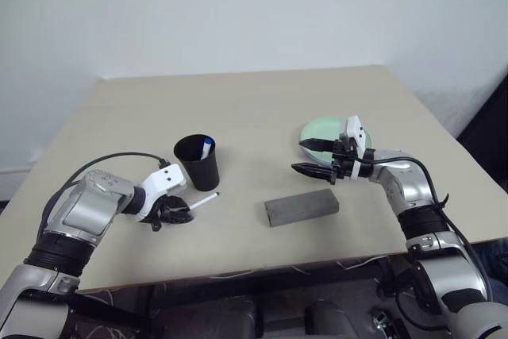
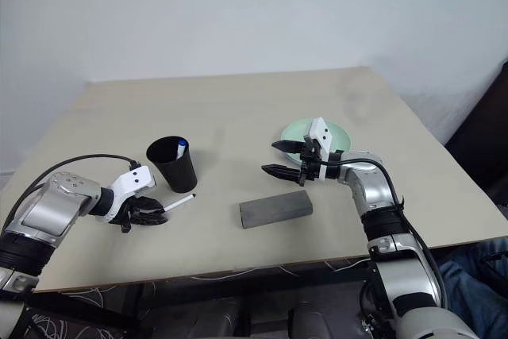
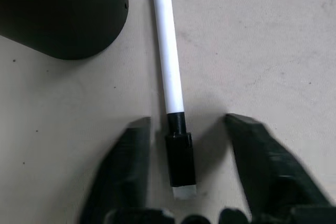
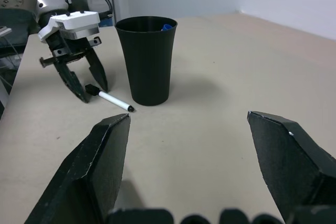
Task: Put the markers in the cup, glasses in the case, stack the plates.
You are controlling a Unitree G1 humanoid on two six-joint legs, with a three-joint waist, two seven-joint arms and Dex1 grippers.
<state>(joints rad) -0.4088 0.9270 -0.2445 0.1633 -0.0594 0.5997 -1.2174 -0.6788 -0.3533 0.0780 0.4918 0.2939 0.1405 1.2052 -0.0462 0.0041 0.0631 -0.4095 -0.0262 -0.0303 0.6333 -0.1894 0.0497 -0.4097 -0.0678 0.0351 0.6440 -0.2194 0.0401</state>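
Plates [image 1: 325, 129] stacked on beige bench [image 1: 254, 101], mint green uppermost, well to the right of black cup [image 1: 198, 161]. Grey case [image 1: 302, 207] lying shut, to the right of and nearer than the cup. Cup upright, blue-capped marker [image 1: 206, 147] standing inside. White-bodied, black-capped marker [image 3: 172, 82] flat on bench just beside cup's base. Left pincer [image 3: 191, 166] lowered over marker's capped end, fingers [image 3: 131, 166] either side, not yet touching. Right pincer [image 1: 311, 157] held level between cup and plates, jaws wide apart, gripping nothing.
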